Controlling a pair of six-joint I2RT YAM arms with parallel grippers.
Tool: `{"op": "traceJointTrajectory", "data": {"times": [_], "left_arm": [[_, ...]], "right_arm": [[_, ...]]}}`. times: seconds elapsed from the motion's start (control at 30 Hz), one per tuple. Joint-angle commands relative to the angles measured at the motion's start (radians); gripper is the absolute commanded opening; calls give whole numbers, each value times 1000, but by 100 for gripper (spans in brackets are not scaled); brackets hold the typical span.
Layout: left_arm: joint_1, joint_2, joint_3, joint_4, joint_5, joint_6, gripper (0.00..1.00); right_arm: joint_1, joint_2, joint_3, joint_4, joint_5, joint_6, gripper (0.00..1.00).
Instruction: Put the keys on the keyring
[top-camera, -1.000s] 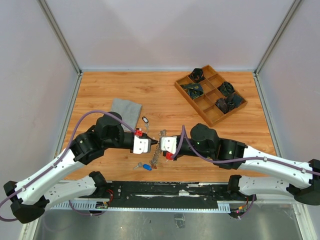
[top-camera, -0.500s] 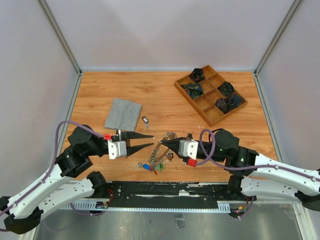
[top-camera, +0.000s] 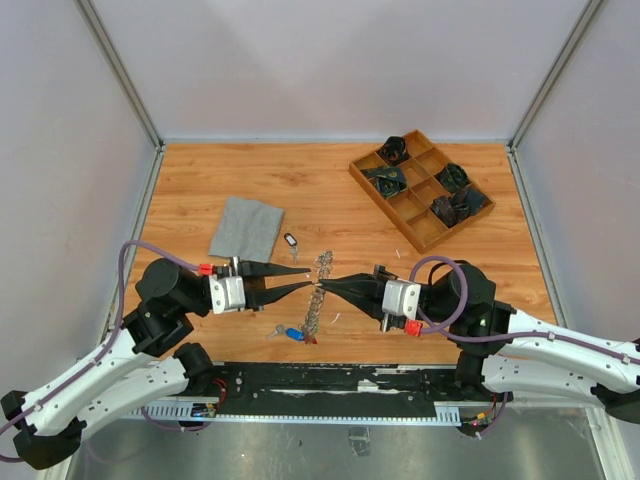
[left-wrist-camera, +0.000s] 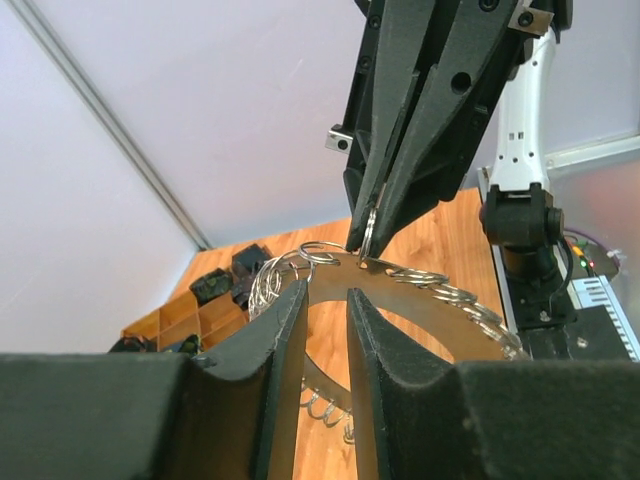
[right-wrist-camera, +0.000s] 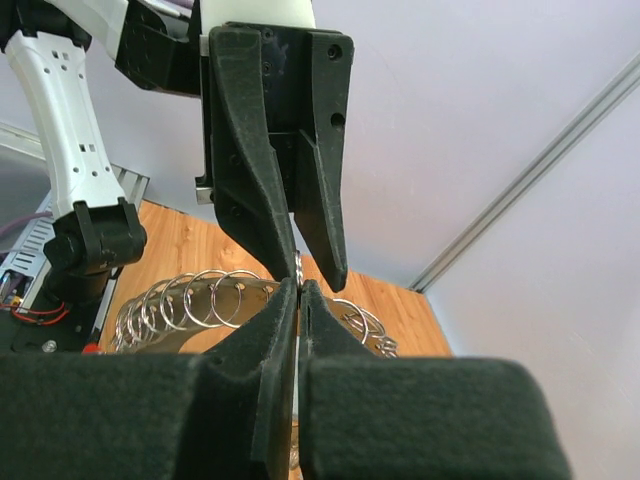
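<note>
Wood table (top-camera: 200, 180), grey walls (top-camera: 320, 60). Pinches keyring (top-camera: 322, 265) tight in right gripper (top-camera: 326, 285) mid-table; holds left gripper (top-camera: 303, 278) spread, tips facing it. Loose keys (top-camera: 288, 332) near front edge. Likely ring-holding step; next calls for left grabbing a key, threading.

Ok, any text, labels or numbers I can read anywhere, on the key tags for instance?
No readable text in any view.
Blue tag: too small to show any writing.
Small tag beside the cloth: too small to show any writing.
</note>
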Motion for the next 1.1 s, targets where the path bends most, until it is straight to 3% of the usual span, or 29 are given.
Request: {"op": "traceJointTrajectory", "data": {"times": [0.0, 0.37, 0.87, 1.07], "left_arm": [[-6, -5, -18, 108, -8, -38, 28], [-6, -4, -46, 191, 130, -79, 27], [-6, 15, -46, 220, 139, -83, 27], [-6, 23, -45, 206, 141, -80, 19]], "right_arm": [[8, -21, 5, 130, -41, 28, 0], [8, -10, 3, 142, -41, 31, 0], [8, 16, 16, 114, -64, 28, 0], [8, 15, 20, 99, -84, 28, 1]]}}
